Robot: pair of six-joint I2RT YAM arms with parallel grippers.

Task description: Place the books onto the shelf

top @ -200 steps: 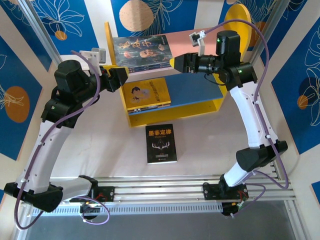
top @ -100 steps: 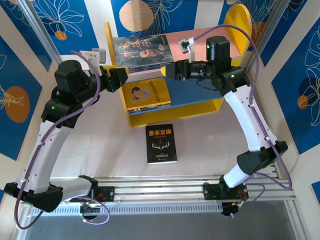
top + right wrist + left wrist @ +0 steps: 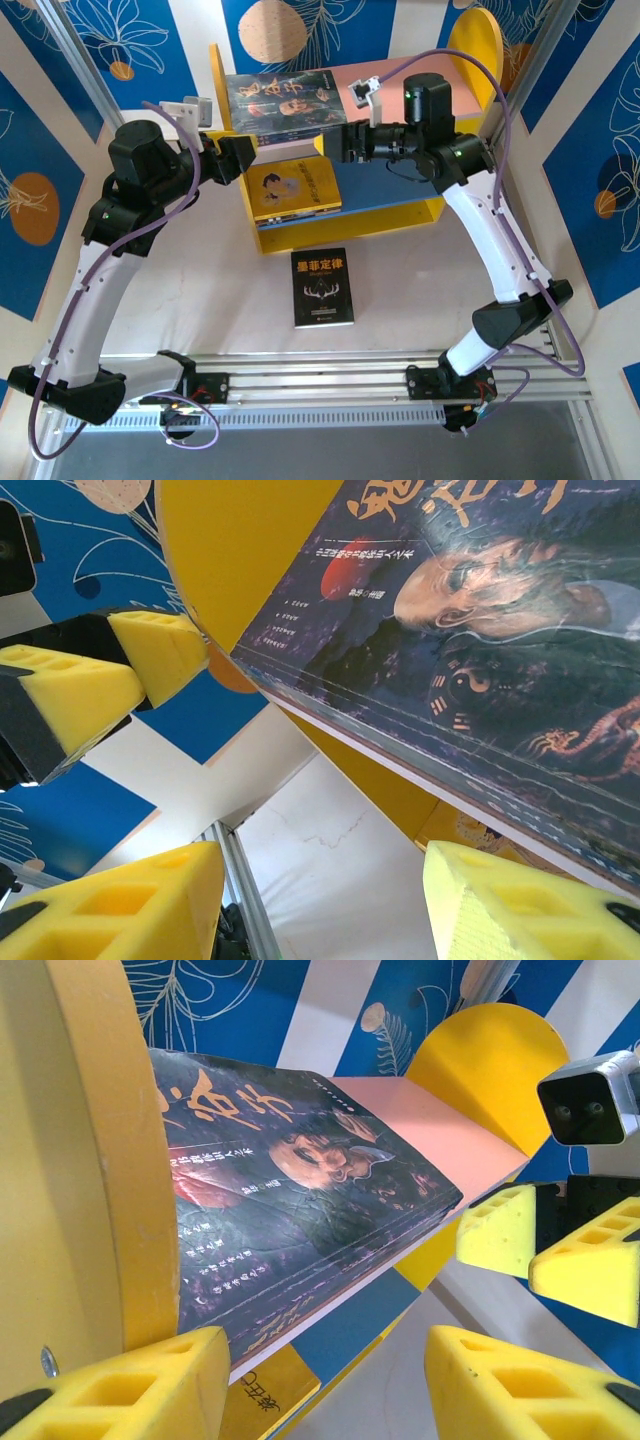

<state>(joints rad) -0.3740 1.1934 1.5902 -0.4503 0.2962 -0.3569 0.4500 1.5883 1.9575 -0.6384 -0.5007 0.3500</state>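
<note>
The shelf (image 3: 464,44) stands at the back of the table, with a pink upper board (image 3: 400,76) and a blue lower board (image 3: 390,180). Dark portrait books (image 3: 285,100) lie stacked on the pink board. A yellow book (image 3: 293,187) lies on the blue board. A black book (image 3: 322,287) lies flat on the table in front. My left gripper (image 3: 248,155) is open at the shelf's left side. My right gripper (image 3: 335,142) is open just off the dark stack's right front corner. In the wrist views the dark stack (image 3: 300,1190) (image 3: 480,630) lies beyond the empty, open left gripper (image 3: 325,1390) and right gripper (image 3: 320,910).
Blue and white patterned walls close in the table at the back and both sides. An aluminium rail (image 3: 320,385) carries the arm bases at the near edge. White table top (image 3: 200,290) lies to both sides of the black book.
My right arm has slid left along the front of the upper board, bringing its gripper up to the dark stack. The left arm and the books have not moved.
</note>
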